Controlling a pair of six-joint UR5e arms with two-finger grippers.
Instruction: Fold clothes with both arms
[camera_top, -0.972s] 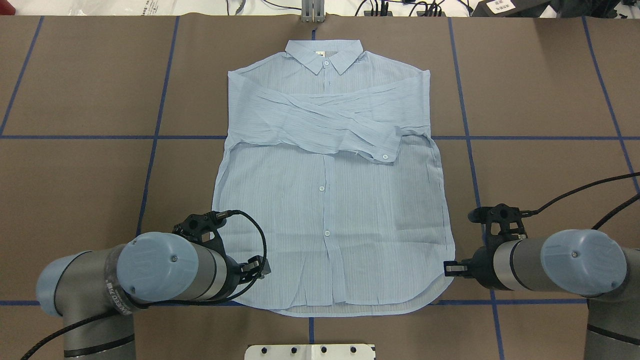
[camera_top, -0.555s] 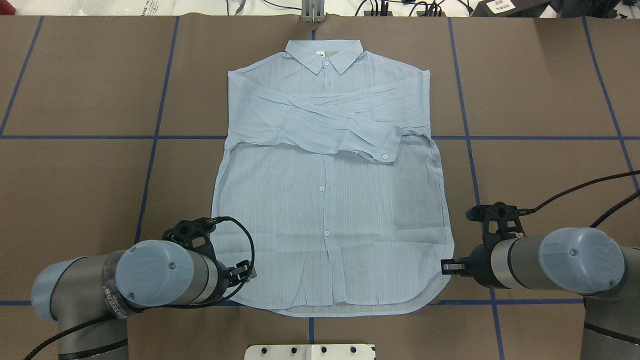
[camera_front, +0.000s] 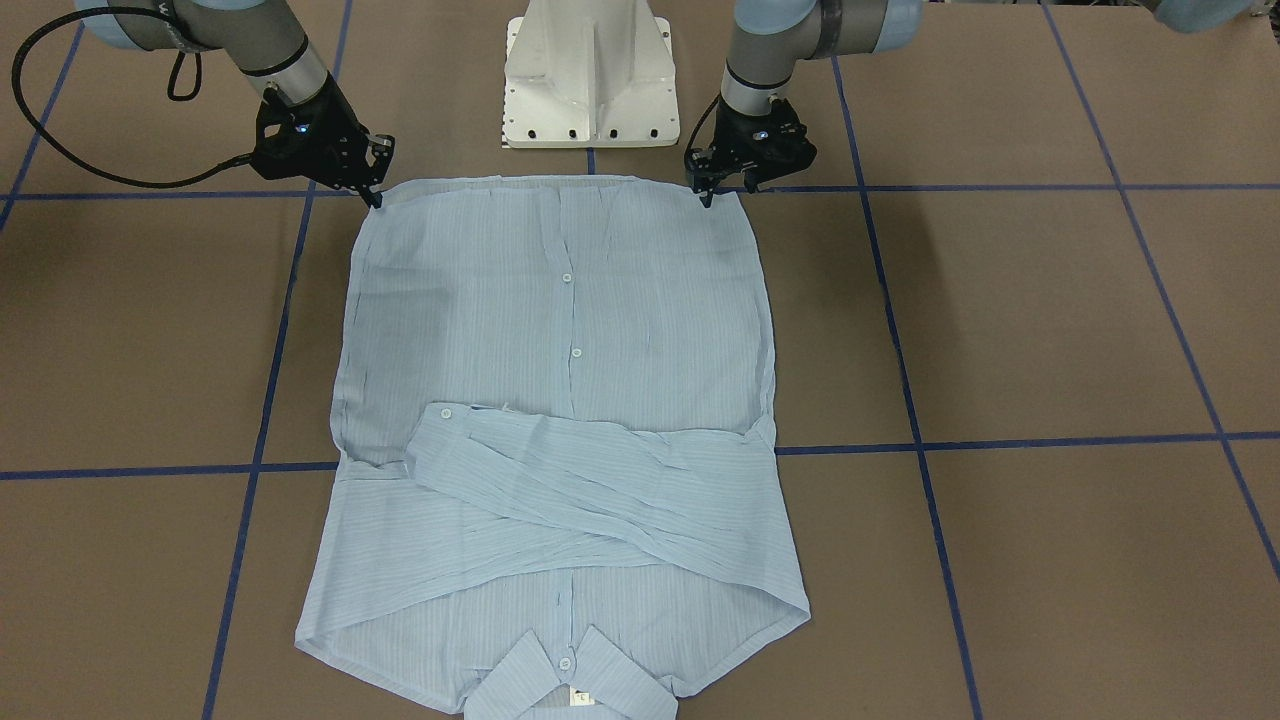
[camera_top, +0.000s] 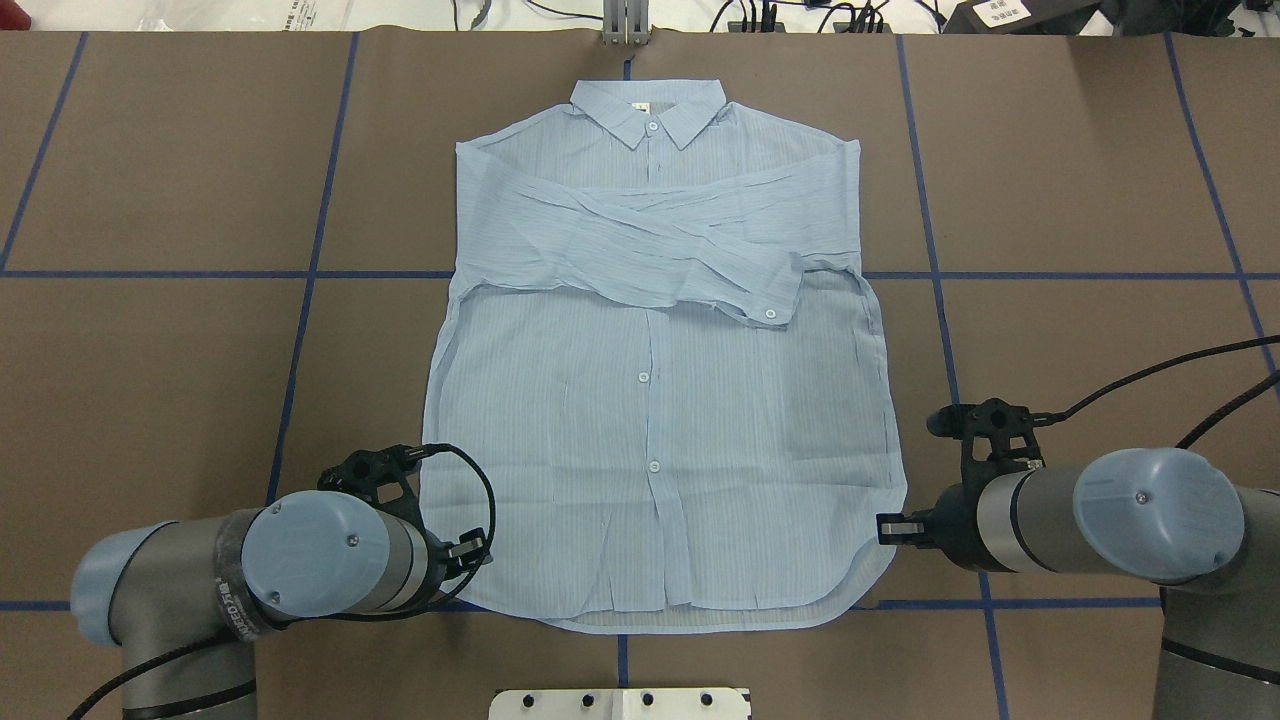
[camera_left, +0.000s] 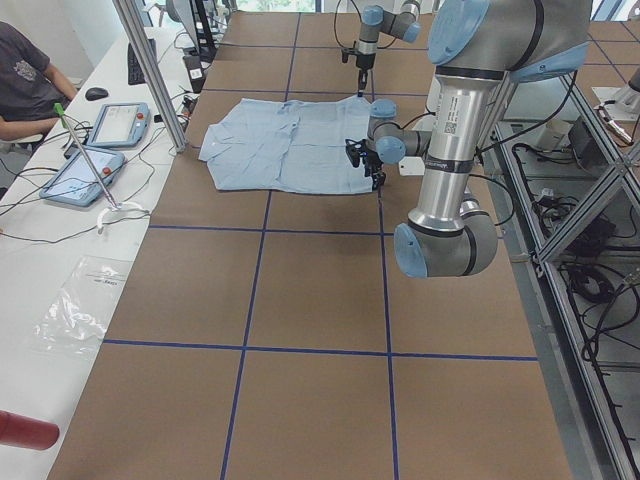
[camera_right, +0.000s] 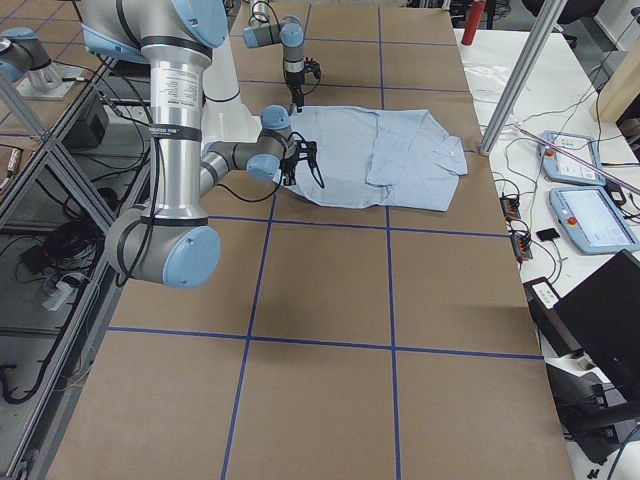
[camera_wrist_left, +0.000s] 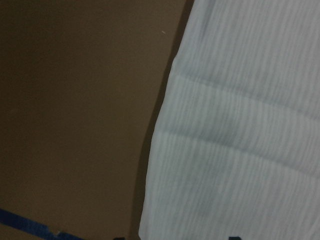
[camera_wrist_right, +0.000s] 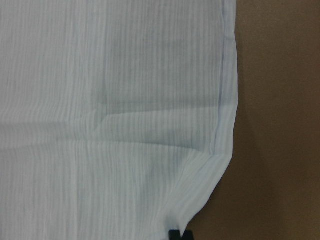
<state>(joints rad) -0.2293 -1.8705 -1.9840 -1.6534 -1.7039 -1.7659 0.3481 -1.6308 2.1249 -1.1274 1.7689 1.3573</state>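
Shirt (camera_top: 650, 420) lies flat, hem corners at left jaws and right jaws.

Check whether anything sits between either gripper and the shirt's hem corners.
Nothing visible does. The left gripper and right gripper are each at a hem corner of the shirt, with only bare table beside them.

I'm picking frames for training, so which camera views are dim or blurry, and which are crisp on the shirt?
Left wrist view: dim and soft, the shirt greyish, its stripes smeared, the table very dark. Right wrist view: brighter, stripes faintly readable, slightly soft. Overhead and front-facing views: evenly lit, sharp, buttons clear, no glare. Side views: sharp, but the shirt shows small.
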